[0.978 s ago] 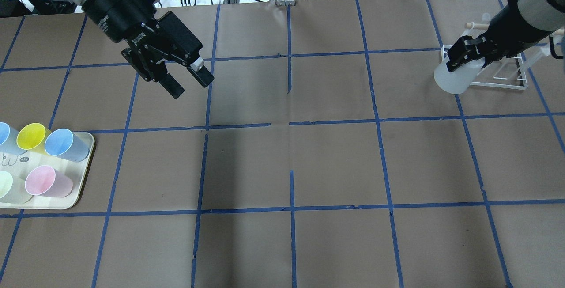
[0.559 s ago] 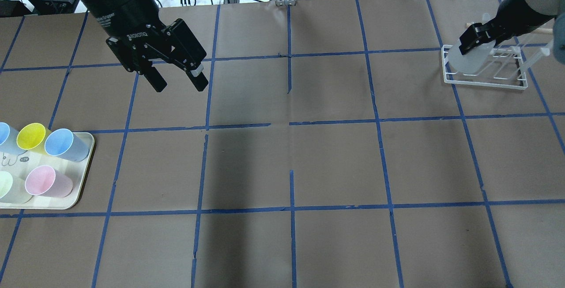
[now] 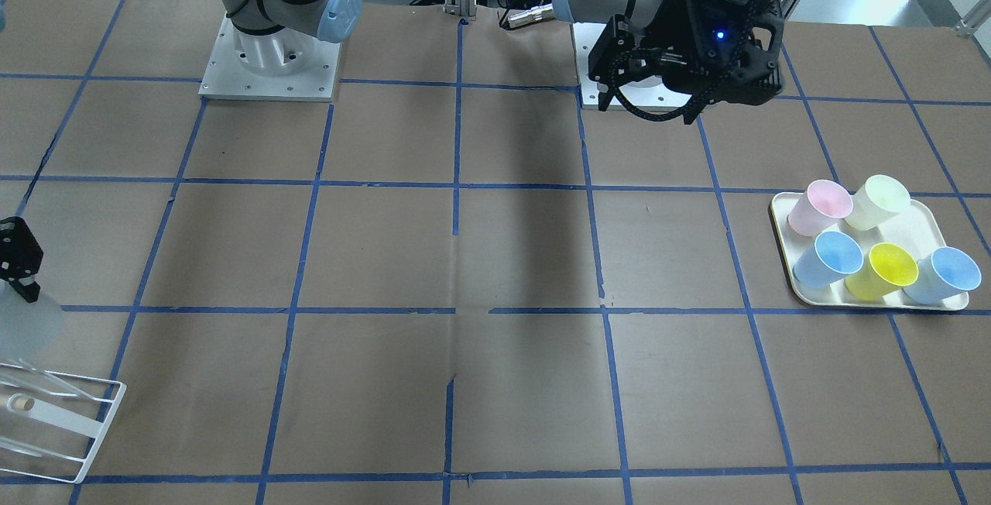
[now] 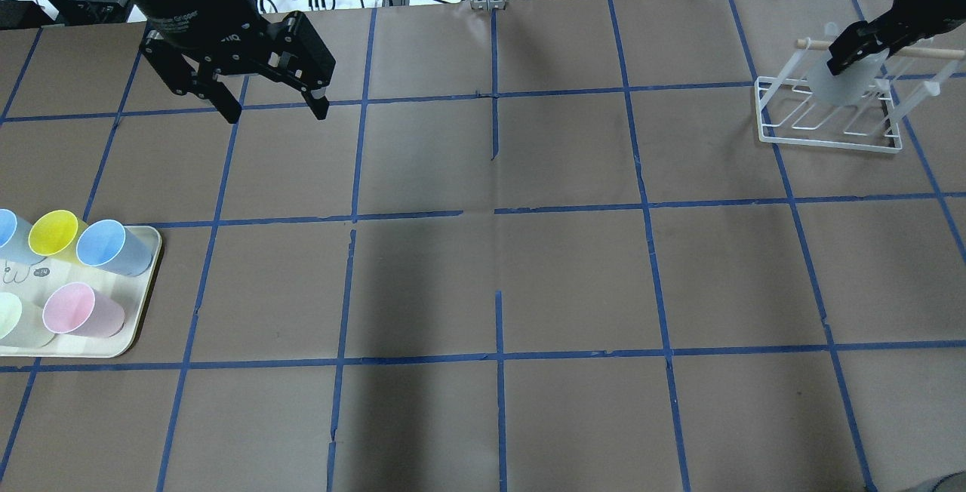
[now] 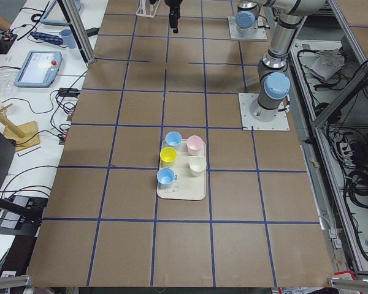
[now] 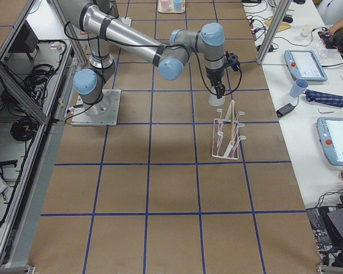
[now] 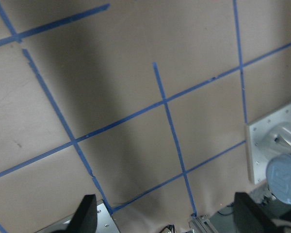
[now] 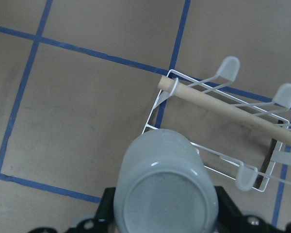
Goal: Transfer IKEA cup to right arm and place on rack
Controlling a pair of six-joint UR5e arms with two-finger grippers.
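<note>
Trouble looming at overhead view's upper right: black right gripper (image 4: 849,54) pinching pale grey tapered plastic cup (image 4: 844,84), hanging inverted beside white wire drying rack (image 4: 830,142); risking snagging wooden rod (image 8: 223,104), or toppling if released off-prong; black left gripper (image 4: 272,111) idling upper left, jaws spread.

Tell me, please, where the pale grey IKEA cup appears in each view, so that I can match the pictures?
Front-facing: IKEA cup at the left edge, just above the rack.
Overhead: cup top right, over the rack.
Exterior left: can't tell.
Exterior right: cup upper middle, above the rack.
Left wrist: not in it.
Right wrist: cup bottom centre, base toward the camera.
Shared landmark: the rack.
</note>
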